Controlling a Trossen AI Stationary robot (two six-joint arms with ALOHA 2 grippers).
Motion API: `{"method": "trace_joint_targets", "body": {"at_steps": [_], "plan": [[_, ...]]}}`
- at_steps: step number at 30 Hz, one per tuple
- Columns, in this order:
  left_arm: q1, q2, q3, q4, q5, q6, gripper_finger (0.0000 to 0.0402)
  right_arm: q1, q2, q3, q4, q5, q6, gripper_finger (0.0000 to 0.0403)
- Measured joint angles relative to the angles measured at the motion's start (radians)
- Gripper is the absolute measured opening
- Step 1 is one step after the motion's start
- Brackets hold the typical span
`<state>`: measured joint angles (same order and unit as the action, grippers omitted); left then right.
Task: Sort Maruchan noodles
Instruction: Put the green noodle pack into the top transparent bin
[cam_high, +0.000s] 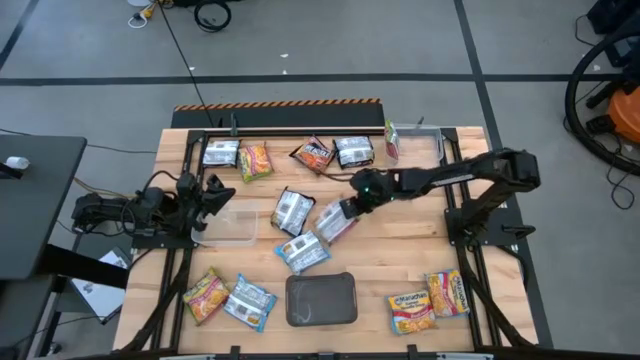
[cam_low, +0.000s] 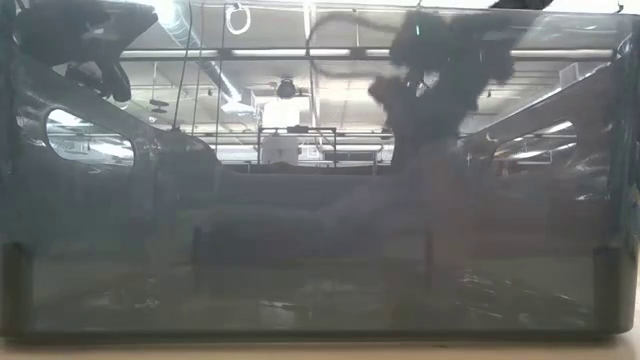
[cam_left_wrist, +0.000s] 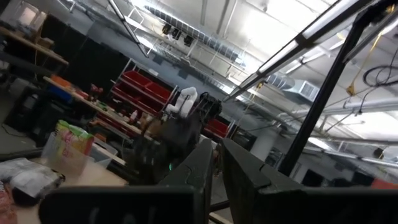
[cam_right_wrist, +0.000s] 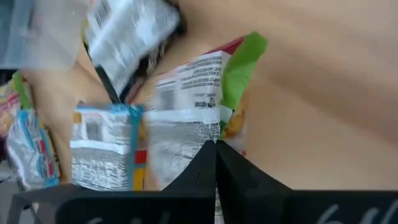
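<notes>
Several Maruchan noodle packets lie scattered flat on the wooden table. My right gripper reaches in from the right to the middle, slanting down, shut on a green-silver packet. A blue-white packet lies beside it on the near side, and a dark silver one to its left. My left gripper waits drawn back at the table's left, tilted up, its fingers close together on nothing. My right gripper pinches the green-silver packet close by its green edge, between its two fingers. The fingers slant down from the table's right. Their tips hide the exact spot. I cannot tell whether the packet is clear of the table.
A clear tub stands by the left arm. A second clear tub at the far right holds a green packet. A dark grey tray sits at the near middle. More packets lie along the far edge and at both near corners.
</notes>
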<state>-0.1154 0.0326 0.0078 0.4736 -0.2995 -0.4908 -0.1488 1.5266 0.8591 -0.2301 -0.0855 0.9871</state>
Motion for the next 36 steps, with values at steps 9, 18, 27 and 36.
{"method": "trace_joint_targets", "body": {"at_steps": [9, 18, 27, 36], "plan": [[0.000, 0.000, 0.000, 0.001, 0.008, -0.075, 0.0041, -0.113, -0.242, 0.378, -0.657, 0.184, -0.097, 0.0004], [0.000, 0.000, 0.000, 0.003, 0.061, -0.134, 0.0041, -0.355, -0.404, 0.487, -0.993, 0.408, -0.172, 0.0004], [0.000, 0.000, 0.000, 0.103, 0.064, -0.123, 0.0041, -0.584, -0.400, 0.356, -0.915, 0.405, -0.311, 0.0004], [0.000, 0.000, 0.000, 0.106, 0.068, -0.123, 0.0041, -0.689, -0.316, 0.201, -0.641, 0.348, -0.380, 0.0004]]}}
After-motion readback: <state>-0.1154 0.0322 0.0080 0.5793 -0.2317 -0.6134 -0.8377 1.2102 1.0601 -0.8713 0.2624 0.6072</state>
